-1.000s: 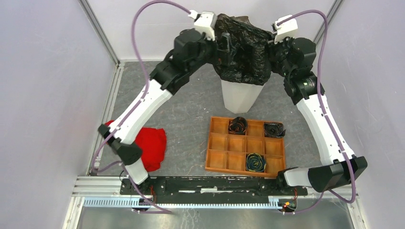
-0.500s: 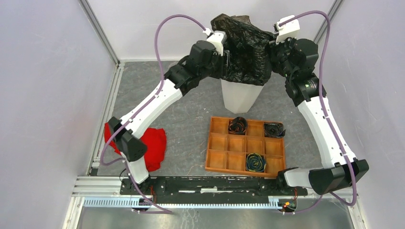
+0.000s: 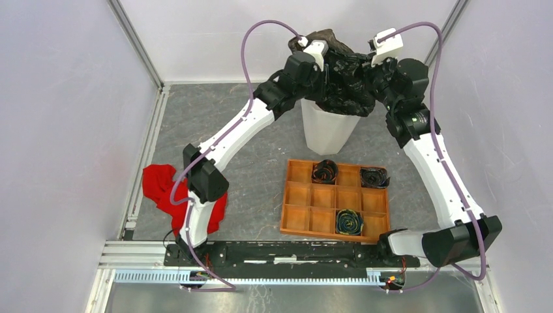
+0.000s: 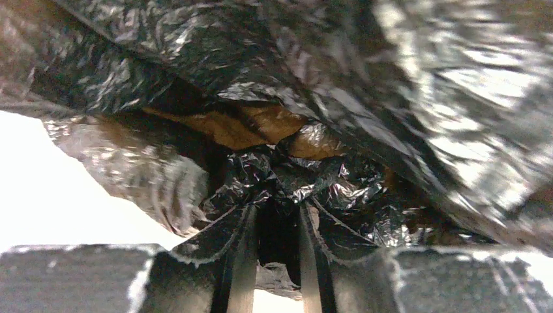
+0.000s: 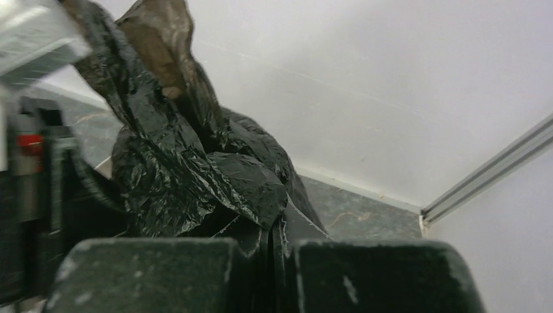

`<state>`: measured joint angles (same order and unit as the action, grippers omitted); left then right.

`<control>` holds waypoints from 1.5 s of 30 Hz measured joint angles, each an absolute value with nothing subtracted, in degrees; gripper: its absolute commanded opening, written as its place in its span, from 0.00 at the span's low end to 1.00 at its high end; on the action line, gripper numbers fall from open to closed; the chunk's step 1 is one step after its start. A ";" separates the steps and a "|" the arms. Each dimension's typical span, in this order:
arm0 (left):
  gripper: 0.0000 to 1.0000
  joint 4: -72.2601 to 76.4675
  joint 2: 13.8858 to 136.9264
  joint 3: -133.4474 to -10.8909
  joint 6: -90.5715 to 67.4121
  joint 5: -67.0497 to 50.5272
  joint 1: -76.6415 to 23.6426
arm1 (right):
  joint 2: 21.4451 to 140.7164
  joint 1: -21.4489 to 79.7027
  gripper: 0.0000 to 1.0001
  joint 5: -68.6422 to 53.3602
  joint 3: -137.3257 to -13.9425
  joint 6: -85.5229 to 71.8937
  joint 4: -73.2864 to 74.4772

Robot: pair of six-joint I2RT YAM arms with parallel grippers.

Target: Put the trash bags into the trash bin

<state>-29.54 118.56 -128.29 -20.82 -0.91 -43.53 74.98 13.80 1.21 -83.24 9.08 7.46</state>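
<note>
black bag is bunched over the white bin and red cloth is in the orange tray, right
No: the top external view shows the red cloth on the table, left of the tray; the black bag is over the white bin.

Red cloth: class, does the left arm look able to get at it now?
Probably not yet: the left hand is buried in the trash bag over the trash bin; the red cloth lies by the arm's base, partly under its elbow.
</note>
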 measured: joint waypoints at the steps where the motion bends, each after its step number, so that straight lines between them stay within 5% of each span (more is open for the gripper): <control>1: 0.39 -30.00 119.50 -128.57 -20.86 0.62 -43.53 | 74.98 13.80 0.00 0.25 -82.52 8.45 7.35; 7: 0.74 -33.15 121.10 -128.51 -21.85 8.08 -43.33 | 75.83 13.80 0.01 -4.93 -81.62 5.08 6.90; 11: 0.86 -33.32 119.61 -128.05 -23.00 7.20 -43.09 | 77.23 13.80 0.01 -9.08 -81.62 1.56 5.67; 23: 0.96 -32.82 103.35 -118.56 -23.29 5.96 -43.09 | 85.91 15.90 0.01 -15.16 -87.02 -5.34 8.12; 30: 1.00 -32.69 90.80 -104.31 -22.94 11.81 -43.09 | 92.49 21.85 0.01 -10.63 -94.91 -3.31 14.55; 45: 1.00 -32.23 74.06 -89.52 -22.68 19.70 -42.72 | 102.43 22.72 0.00 0.03 -90.43 0.30 23.00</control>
<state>-32.23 74.06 -89.52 -22.68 19.70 -42.72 102.43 22.72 0.03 -90.43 0.30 23.00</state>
